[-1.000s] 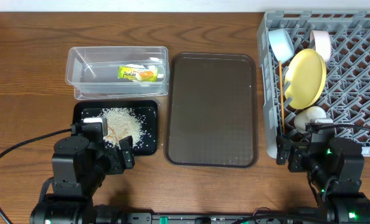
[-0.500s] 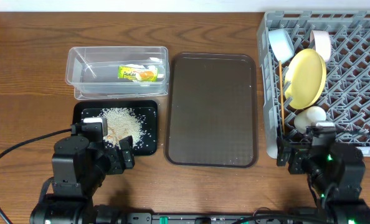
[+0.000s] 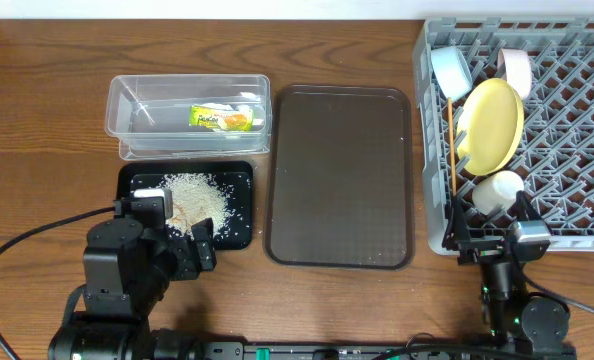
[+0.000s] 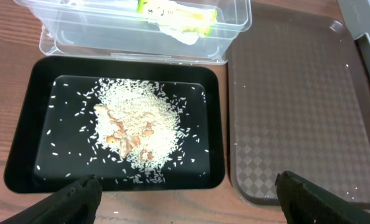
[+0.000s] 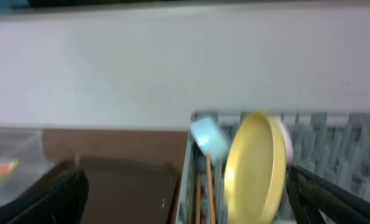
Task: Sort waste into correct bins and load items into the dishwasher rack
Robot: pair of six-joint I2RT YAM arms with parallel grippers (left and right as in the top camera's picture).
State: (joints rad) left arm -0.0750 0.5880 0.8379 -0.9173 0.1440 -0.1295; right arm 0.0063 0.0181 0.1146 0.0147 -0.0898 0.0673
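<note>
The green-and-orange wrapper (image 3: 222, 119) lies in the clear tub (image 3: 137, 110); it also shows in the left wrist view (image 4: 175, 11). The rice heap (image 3: 197, 198) lies in the black tray (image 3: 239, 172), also seen from the left wrist (image 4: 138, 121). The grey rack (image 3: 567, 120) holds the yellow plate (image 3: 492, 123), the light blue bowl (image 3: 451, 70), the white bowl (image 3: 517, 68), the small white cup (image 3: 499, 188) and the chopsticks (image 3: 449, 140). My left gripper (image 4: 188, 199) is open and empty over the black tray's near edge. My right gripper (image 5: 191, 199) is open and empty, tilted up at the rack's near left corner.
The dark brown serving tray (image 3: 340, 175) lies between the bins and the rack. The rack fills the right side up to the table's right edge. The right wrist view is blurred and shows the wall, the plate (image 5: 253, 168) and the blue bowl (image 5: 208, 137).
My right arm has risen a little and tilted its wrist upward, leaving the white cup in the rack. The left arm has not moved.
</note>
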